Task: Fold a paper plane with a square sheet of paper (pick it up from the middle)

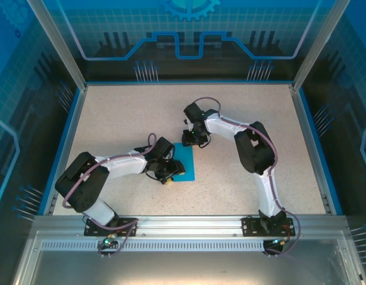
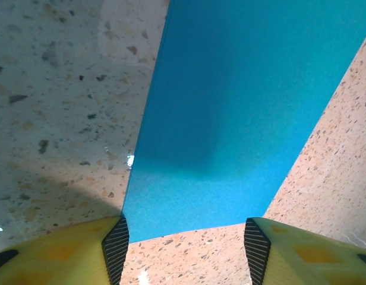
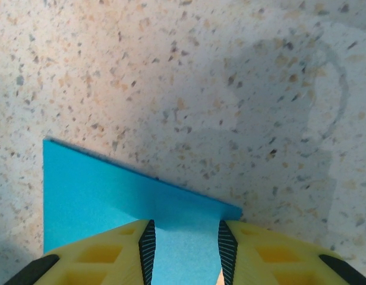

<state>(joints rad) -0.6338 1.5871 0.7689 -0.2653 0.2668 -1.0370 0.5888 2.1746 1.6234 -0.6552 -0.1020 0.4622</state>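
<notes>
**A:** Jaws first; how do they stand on each arm?

**B:** The left gripper (image 2: 186, 256) is spread wide, its black pads (image 2: 116, 249) about as far apart as the near edge of the blue sheet of paper (image 2: 230, 113) is long; nothing is caught between them. The right gripper (image 3: 186, 248) is open less far, over the opposite edge; the paper shows flat in the gap, not pinched.

**A:** And where is the sheet?

**B:** Flat on the speckled table (image 1: 129, 119), near its middle, between the two grippers; from the left gripper it runs off at a slant, long sides across the reach of the arm; in the right wrist view one corner (image 3: 239, 209) sits just beyond the gripper.

**A:** Which arm is better placed for the coming move?

**B:** Both are at the paper, so neither is clearly nearer; in my judgement the fold turns on the left gripper, which faces at a slant down the sheet's length, while the right looks set to steady the far edge; whether the sheet is already doubled over I cannot tell.
</notes>
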